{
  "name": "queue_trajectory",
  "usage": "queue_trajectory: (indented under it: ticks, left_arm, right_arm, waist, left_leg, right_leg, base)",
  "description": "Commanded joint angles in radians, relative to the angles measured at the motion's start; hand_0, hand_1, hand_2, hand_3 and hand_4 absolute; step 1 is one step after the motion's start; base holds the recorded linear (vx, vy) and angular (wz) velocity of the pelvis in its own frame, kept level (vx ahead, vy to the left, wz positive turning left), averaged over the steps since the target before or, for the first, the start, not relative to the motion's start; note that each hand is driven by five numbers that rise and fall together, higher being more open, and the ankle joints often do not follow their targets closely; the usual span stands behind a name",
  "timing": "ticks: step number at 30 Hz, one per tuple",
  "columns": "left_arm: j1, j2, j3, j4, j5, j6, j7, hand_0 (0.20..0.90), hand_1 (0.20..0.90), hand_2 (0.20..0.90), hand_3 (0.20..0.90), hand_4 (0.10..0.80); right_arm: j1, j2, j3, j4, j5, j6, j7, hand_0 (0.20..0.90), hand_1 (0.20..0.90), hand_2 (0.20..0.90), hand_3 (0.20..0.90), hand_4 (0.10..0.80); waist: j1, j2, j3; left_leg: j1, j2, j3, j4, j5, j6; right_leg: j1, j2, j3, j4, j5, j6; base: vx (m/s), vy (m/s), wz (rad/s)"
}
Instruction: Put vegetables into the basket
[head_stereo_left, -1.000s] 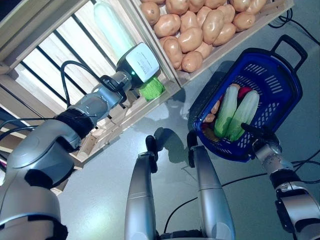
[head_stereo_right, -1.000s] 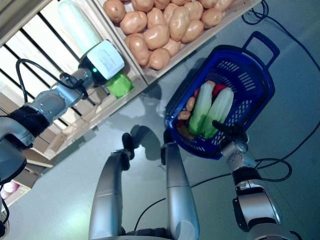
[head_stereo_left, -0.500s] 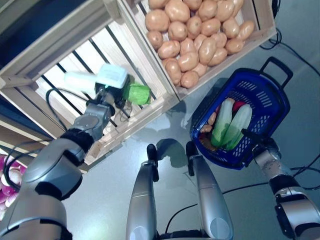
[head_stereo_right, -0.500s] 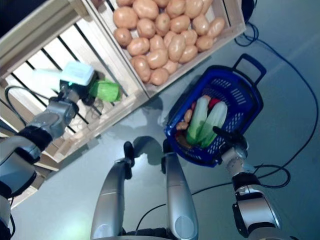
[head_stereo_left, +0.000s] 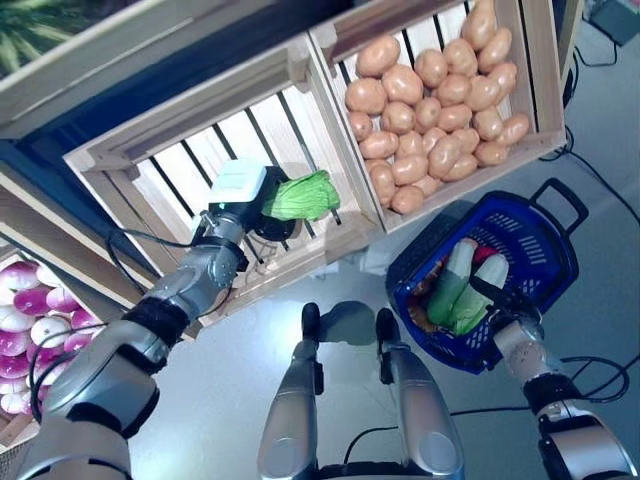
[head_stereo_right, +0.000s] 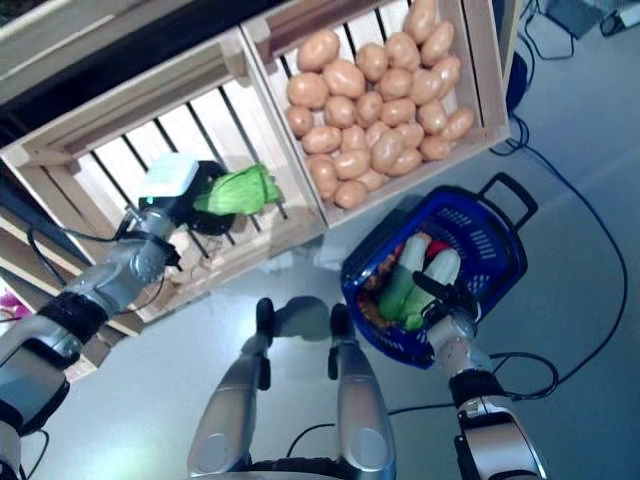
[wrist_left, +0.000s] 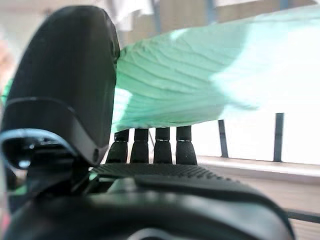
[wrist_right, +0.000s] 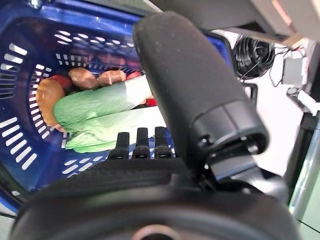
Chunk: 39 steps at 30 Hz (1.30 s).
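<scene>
Now left hand (head_stereo_left: 268, 215) fingers (wrist_left: 155, 146) clasping cabbage (head_stereo_left: 300, 196), right hand (head_stereo_left: 500, 300) open over basket (head_stereo_left: 545, 235).

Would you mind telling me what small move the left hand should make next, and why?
Probably carry the leafy green cabbage across toward the blue basket: the left hand holds it by the slatted crate, while the right hand hovers open over the basket beside it.

Downward head stereo pair; close wrist views
</scene>
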Motion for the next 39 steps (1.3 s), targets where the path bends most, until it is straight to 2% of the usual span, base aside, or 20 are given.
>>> queue_trajectory:
  ticks: [1, 5, 9, 10, 15, 18, 19, 22, 25, 27, 30, 33, 39]
  left_arm:
    - [0.029, 0.007, 0.125, -0.079, -0.047, -0.073, 0.072, 0.3, 0.3, 0.3, 0.3, 0.4]
    - [0.121, -0.049, 0.177, -0.177, -0.058, -0.094, 0.048, 0.3, 0.3, 0.3, 0.3, 0.4]
    - [0.165, -0.069, 0.201, -0.232, -0.101, -0.124, 0.008, 0.3, 0.3, 0.3, 0.3, 0.4]
    - [0.204, -0.106, 0.233, -0.286, -0.189, -0.139, -0.053, 0.3, 0.3, 0.3, 0.3, 0.4]
    - [0.316, -0.189, 0.328, -0.39, -0.434, -0.211, -0.154, 0.3, 0.3, 0.3, 0.3, 0.4]
    - [0.424, -0.268, 0.425, -0.486, -0.611, -0.259, -0.248, 0.3, 0.3, 0.3, 0.3, 0.4]
    - [0.437, -0.278, 0.433, -0.499, -0.626, -0.261, -0.26, 0.3, 0.3, 0.3, 0.3, 0.4]
    - [0.505, -0.326, 0.473, -0.554, -0.821, -0.264, -0.346, 0.3, 0.3, 0.3, 0.3, 0.4]
    - [0.535, -0.357, 0.489, -0.579, -0.895, -0.253, -0.349, 0.3, 0.3, 0.3, 0.3, 0.4]
    - [0.571, -0.371, 0.494, -0.597, -0.941, -0.261, -0.387, 0.3, 0.3, 0.3, 0.3, 0.4]
    - [0.61, -0.397, 0.502, -0.64, -1.041, -0.218, -0.442, 0.3, 0.3, 0.3, 0.3, 0.4]
    - [0.632, -0.416, 0.501, -0.669, -1.154, -0.157, -0.489, 0.3, 0.3, 0.3, 0.3, 0.4]
    - [0.644, -0.396, 0.481, -0.668, -1.117, -0.095, -0.484, 0.3, 0.3, 0.3, 0.3, 0.4]
  right_arm:
    - [0.105, -0.012, -0.061, -0.061, -0.062, -0.07, -0.065, 0.9, 0.9, 0.9, 0.9, 0.8]
    - [0.169, 0.019, -0.068, -0.069, -0.065, -0.084, -0.049, 0.9, 0.9, 0.9, 0.9, 0.8]
    - [0.2, 0.033, -0.067, -0.076, -0.076, -0.088, -0.054, 0.9, 0.9, 0.9, 0.9, 0.8]
    - [0.222, 0.051, -0.071, -0.083, -0.087, -0.095, -0.056, 0.9, 0.9, 0.9, 0.9, 0.8]
    - [0.273, 0.078, -0.069, -0.126, -0.196, -0.108, -0.063, 0.9, 0.9, 0.9, 0.9, 0.8]
    - [0.316, 0.113, -0.073, -0.157, -0.277, -0.111, -0.066, 0.9, 0.9, 0.9, 0.9, 0.8]
    - [0.321, 0.116, -0.072, -0.163, -0.286, -0.11, -0.067, 0.9, 0.9, 0.9, 0.9, 0.8]
    - [0.345, 0.132, -0.073, -0.193, -0.332, -0.116, -0.044, 0.9, 0.9, 0.9, 0.9, 0.8]
    - [0.357, 0.143, -0.067, -0.235, -0.346, -0.128, -0.028, 0.9, 0.9, 0.9, 0.9, 0.8]
    - [0.389, 0.146, -0.056, -0.294, -0.376, -0.135, 0.01, 0.9, 0.9, 0.9, 0.9, 0.8]
    - [0.427, 0.139, -0.057, -0.373, -0.407, -0.137, 0.076, 0.9, 0.9, 0.9, 0.9, 0.8]
    - [0.449, 0.137, -0.056, -0.457, -0.407, -0.154, 0.193, 0.9, 0.9, 0.9, 0.9, 0.8]
    - [0.482, 0.113, -0.029, -0.637, -0.29, -0.179, 0.526, 0.9, 0.9, 0.9, 0.9, 0.8]
  waist:
    - [0.021, -0.035, -0.126]
    - [0.038, -0.044, -0.155]
    - [0.044, -0.051, -0.177]
    - [0.05, -0.054, -0.197]
    - [0.059, -0.047, -0.23]
    - [0.067, -0.038, -0.259]
    - [0.068, -0.038, -0.264]
    - [0.073, -0.04, -0.292]
    - [0.072, -0.046, -0.311]
    - [0.066, -0.051, -0.334]
    - [0.058, -0.052, -0.36]
    - [0.048, -0.054, -0.381]
    - [0.023, -0.057, -0.411]
  left_leg:
    - [0.009, -0.05, 0.01, -0.013, -0.042, 0.01]
    - [0.069, -0.037, -0.001, -0.081, -0.022, 0.002]
    - [0.105, -0.029, 0.0, -0.119, -0.013, -0.001]
    - [0.128, -0.026, 0.002, -0.137, -0.01, -0.003]
    - [0.157, -0.026, -0.005, -0.137, -0.015, -0.003]
    - [0.177, -0.024, -0.007, -0.118, -0.03, -0.003]
    - [0.18, -0.023, -0.007, -0.117, -0.031, -0.003]
    - [0.205, -0.02, -0.008, -0.109, -0.041, -0.002]
    - [0.223, -0.022, -0.011, -0.104, -0.049, 0.001]
    - [0.239, -0.024, -0.01, -0.092, -0.06, 0.007]
    - [0.263, -0.028, -0.014, -0.1, -0.063, 0.013]
    - [0.287, -0.032, -0.014, -0.109, -0.071, 0.02]
    - [0.317, -0.038, 0.001, -0.114, -0.087, 0.031]
  right_leg:
    - [0.087, -0.035, -0.056, -0.183, 0.129, 0.019]
    - [0.16, -0.03, -0.071, -0.253, 0.145, 0.024]
    - [0.203, -0.028, -0.085, -0.294, 0.154, 0.028]
    - [0.23, -0.028, -0.095, -0.321, 0.159, 0.031]
    - [0.267, -0.035, -0.107, -0.336, 0.16, 0.031]
    - [0.294, -0.043, -0.119, -0.34, 0.158, 0.028]
    - [0.298, -0.044, -0.121, -0.341, 0.158, 0.028]
    - [0.322, -0.051, -0.126, -0.342, 0.159, 0.025]
    - [0.333, -0.052, -0.119, -0.332, 0.156, 0.024]
    - [0.345, -0.052, -0.113, -0.323, 0.152, 0.021]
    - [0.362, -0.051, -0.103, -0.324, 0.152, 0.023]
    - [0.372, -0.049, -0.092, -0.324, 0.15, 0.025]
    - [0.382, -0.048, -0.074, -0.323, 0.142, 0.03]
  base:
    - [0.042, -0.026, 0.02]
    - [0.065, -0.04, 0.03]
    - [0.071, -0.038, 0.06]
    - [0.091, -0.059, 0.02]
    - [0.087, -0.013, 0.02]
    - [0.097, -0.009, 0.11]
    - [0.094, -0.019, 0.14]
    - [0.087, -0.021, 0.07]
    - [0.078, -0.008, 0.02]
    - [0.129, 0.009, -0.02]
    - [0.116, 0.021, -0.04]
    - [0.094, 0.014, -0.01]
    - [0.061, 0.022, -0.1]
